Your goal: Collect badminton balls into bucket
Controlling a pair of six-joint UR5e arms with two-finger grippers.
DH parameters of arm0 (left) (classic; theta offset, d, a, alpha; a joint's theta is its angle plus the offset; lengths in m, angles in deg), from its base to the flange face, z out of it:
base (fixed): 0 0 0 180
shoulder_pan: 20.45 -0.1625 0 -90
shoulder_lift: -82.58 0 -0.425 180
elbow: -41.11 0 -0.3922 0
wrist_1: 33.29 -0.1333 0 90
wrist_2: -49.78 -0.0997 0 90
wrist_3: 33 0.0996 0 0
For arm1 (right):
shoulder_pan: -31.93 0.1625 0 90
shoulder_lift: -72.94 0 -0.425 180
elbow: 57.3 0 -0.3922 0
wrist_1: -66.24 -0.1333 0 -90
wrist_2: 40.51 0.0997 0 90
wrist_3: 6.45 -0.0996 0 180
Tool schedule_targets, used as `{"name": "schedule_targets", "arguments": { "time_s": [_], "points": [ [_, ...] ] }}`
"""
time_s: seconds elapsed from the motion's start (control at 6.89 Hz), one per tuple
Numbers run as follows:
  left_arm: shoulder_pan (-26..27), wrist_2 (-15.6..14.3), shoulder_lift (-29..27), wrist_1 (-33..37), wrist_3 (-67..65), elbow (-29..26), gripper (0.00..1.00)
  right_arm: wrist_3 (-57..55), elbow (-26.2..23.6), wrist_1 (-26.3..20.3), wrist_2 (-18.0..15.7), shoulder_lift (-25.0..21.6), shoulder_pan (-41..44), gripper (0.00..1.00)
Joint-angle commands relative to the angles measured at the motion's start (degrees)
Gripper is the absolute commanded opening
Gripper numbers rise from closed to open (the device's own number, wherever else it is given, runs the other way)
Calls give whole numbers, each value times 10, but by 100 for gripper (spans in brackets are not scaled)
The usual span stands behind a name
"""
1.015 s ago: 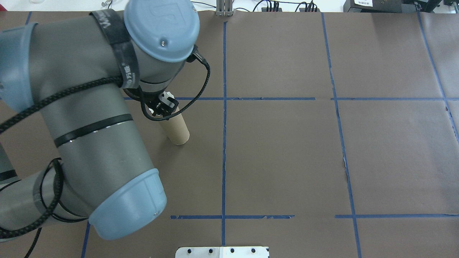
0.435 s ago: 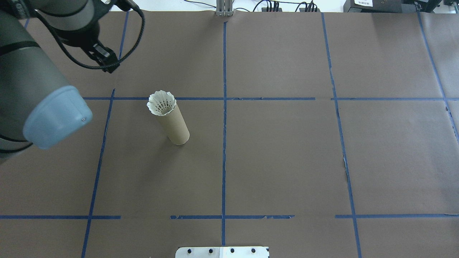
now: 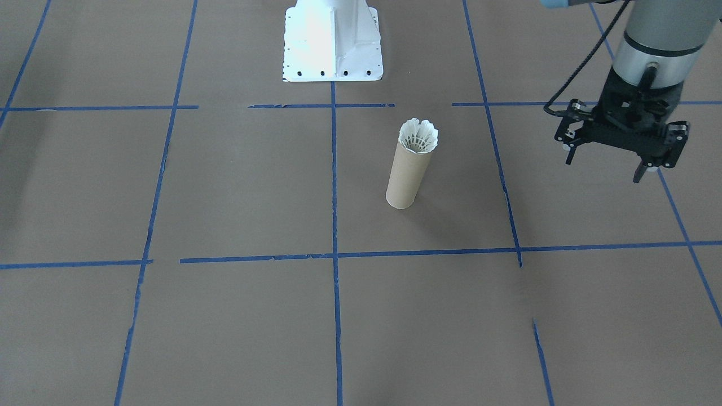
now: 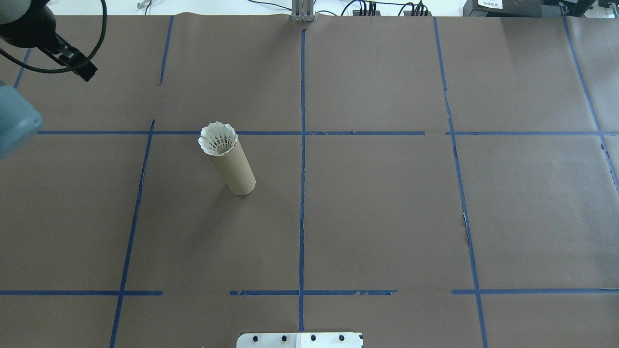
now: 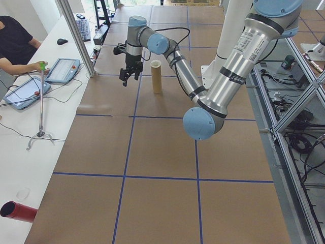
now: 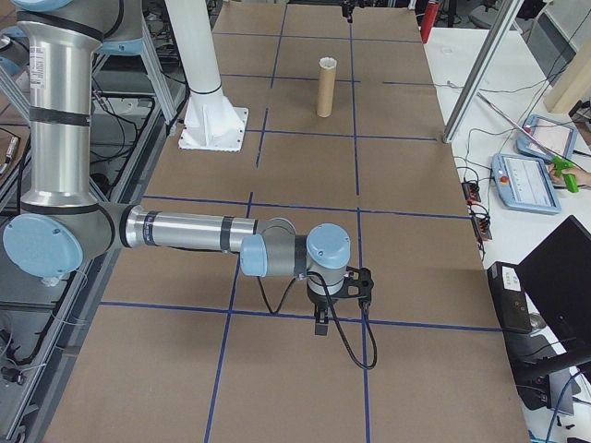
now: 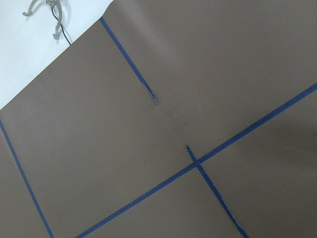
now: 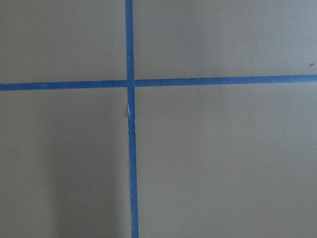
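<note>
The tan cardboard tube (image 4: pixel 235 173) stands upright left of the table's centre, also seen as the tube (image 3: pixel 406 177), the tube (image 5: pixel 156 77) and the tube (image 6: pixel 325 89). The white shuttlecock (image 4: pixel 218 139) sits cork-down in its mouth, with the feather skirt (image 3: pixel 418 136) showing at the rim. My left gripper (image 3: pixel 604 167) hangs open and empty well to the side of the tube, near the table's back left corner (image 4: pixel 77 65). My right gripper (image 6: pixel 321 323) shows only in the exterior right view, low over a tape crossing far from the tube; I cannot tell whether it is open or shut.
The white robot base plate (image 3: pixel 333 39) lies at the table's robot-side edge. Blue tape lines grid the brown paper cover (image 4: pixel 387 217). A person sits at a side table with tablets (image 5: pixel 63 70); a thin stand (image 5: pixel 40 101) rises there.
My left arm has pulled away from above the tube toward the back left corner. The shuttlecock, hidden before, now shows in the tube's mouth.
</note>
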Motion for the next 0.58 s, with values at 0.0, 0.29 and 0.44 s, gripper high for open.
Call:
{"name": "schedule_targets", "arguments": {
  "time_s": [0.0, 0.29, 0.44],
  "points": [
    [64, 49, 39, 36, 46, -35, 100, 0, 0, 0, 0, 0, 0, 100],
    [129, 110, 74, 120, 103, -131, 100, 0, 0, 0, 0, 0, 0, 100],
    [140, 128, 120, 190, 103, -151, 100, 0, 0, 0, 0, 0, 0, 100]
  ]
}}
